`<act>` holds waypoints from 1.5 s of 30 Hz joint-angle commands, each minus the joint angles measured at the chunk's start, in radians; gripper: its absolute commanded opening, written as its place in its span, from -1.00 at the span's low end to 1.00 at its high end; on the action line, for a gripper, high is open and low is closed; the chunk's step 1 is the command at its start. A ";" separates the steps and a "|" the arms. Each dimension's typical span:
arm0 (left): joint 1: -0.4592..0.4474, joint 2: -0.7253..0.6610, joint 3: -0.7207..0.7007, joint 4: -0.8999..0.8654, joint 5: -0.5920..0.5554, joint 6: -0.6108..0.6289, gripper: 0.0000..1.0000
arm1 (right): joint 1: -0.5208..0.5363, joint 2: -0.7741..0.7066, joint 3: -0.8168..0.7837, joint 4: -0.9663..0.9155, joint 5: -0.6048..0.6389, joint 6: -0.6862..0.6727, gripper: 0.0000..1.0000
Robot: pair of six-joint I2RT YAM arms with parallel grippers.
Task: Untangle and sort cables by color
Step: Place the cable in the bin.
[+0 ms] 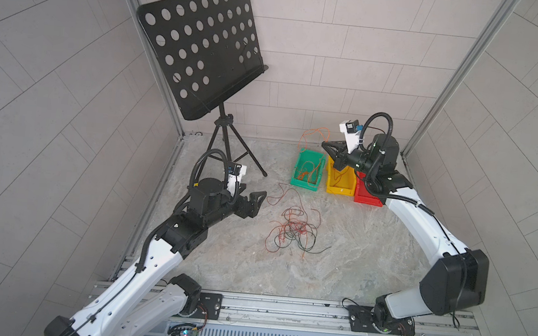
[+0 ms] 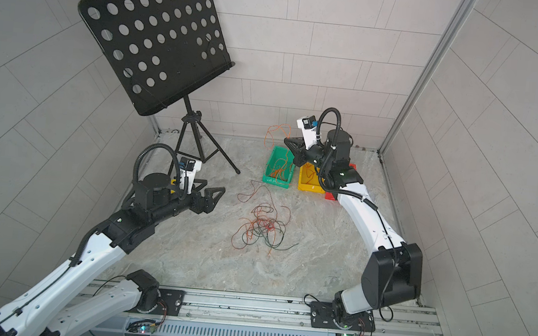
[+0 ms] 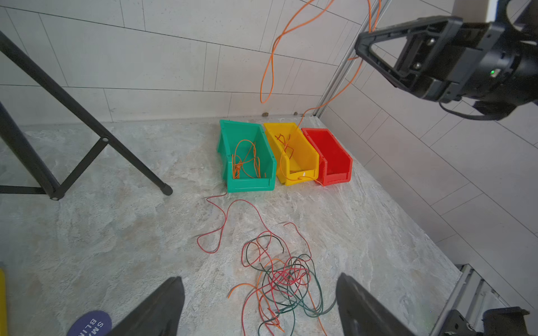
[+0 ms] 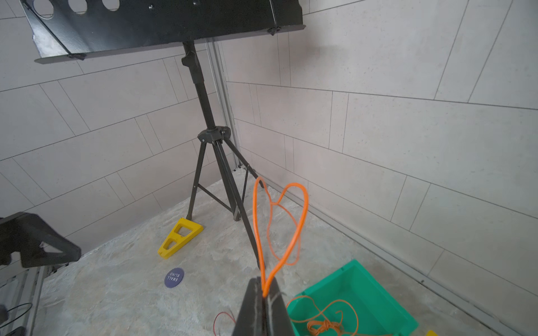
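Note:
A tangle of thin red, orange and dark cables (image 1: 295, 228) (image 2: 263, 225) lies mid-floor. My left gripper (image 1: 256, 201) (image 2: 216, 197) hovers to its left, open and holding nothing; the left wrist view shows the tangle (image 3: 285, 279) between and beyond the spread fingers of the left gripper (image 3: 259, 283). My right gripper (image 1: 325, 144) (image 4: 264, 293) is raised above the bins, shut on an orange cable (image 4: 306, 205) that loops up from the jaws and trails down toward the bins (image 3: 271, 58). A loose red cable (image 3: 227, 221) lies near the green bin.
Three bins stand side by side at the back: green (image 1: 297, 175) holding orange cables, yellow (image 1: 337, 190) with a dark red cable, red (image 1: 367, 198). A black music stand (image 1: 202, 44) spreads tripod legs at back left. A yellow wedge (image 4: 180, 237) and purple disc (image 4: 174, 277) lie nearby.

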 commanded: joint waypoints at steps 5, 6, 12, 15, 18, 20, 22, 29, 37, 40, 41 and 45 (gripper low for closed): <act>0.004 -0.024 -0.006 0.025 -0.051 0.070 0.80 | -0.009 0.225 0.173 0.263 -0.105 0.142 -1.00; 0.003 -0.019 -0.005 0.024 -0.050 0.072 0.80 | -0.009 0.262 0.211 0.270 -0.120 0.168 -1.00; 0.005 -0.010 -0.004 0.020 -0.052 0.088 0.81 | -0.008 0.412 0.366 0.310 -0.142 0.255 -1.00; 0.005 -0.010 -0.005 0.023 -0.056 0.096 0.81 | -0.007 0.471 0.414 0.351 -0.154 0.317 -1.00; 0.005 -0.004 -0.004 0.022 -0.058 0.099 0.82 | -0.007 0.508 0.425 0.381 -0.158 0.353 -1.00; 0.006 -0.004 -0.005 0.020 -0.057 0.100 0.82 | -0.014 0.513 0.408 0.397 -0.146 0.362 -1.00; 0.006 -0.003 -0.005 0.019 -0.057 0.102 0.82 | -0.023 0.510 0.373 0.439 -0.137 0.386 -1.00; 0.007 0.006 -0.005 0.021 -0.055 0.102 0.82 | -0.067 0.471 0.260 0.515 -0.126 0.415 -1.00; 0.007 0.018 -0.005 0.022 -0.056 0.102 0.82 | -0.120 0.412 0.135 0.578 -0.121 0.429 -1.00; 0.007 0.025 -0.004 0.023 -0.055 0.101 0.82 | -0.129 0.397 0.114 0.566 -0.127 0.419 -1.00; 0.007 0.027 -0.003 0.022 -0.056 0.101 0.82 | -0.128 0.394 0.110 0.548 -0.128 0.406 -1.00; 0.007 0.027 -0.005 0.022 -0.059 0.101 0.83 | -0.116 0.392 0.092 0.478 -0.139 0.353 -1.00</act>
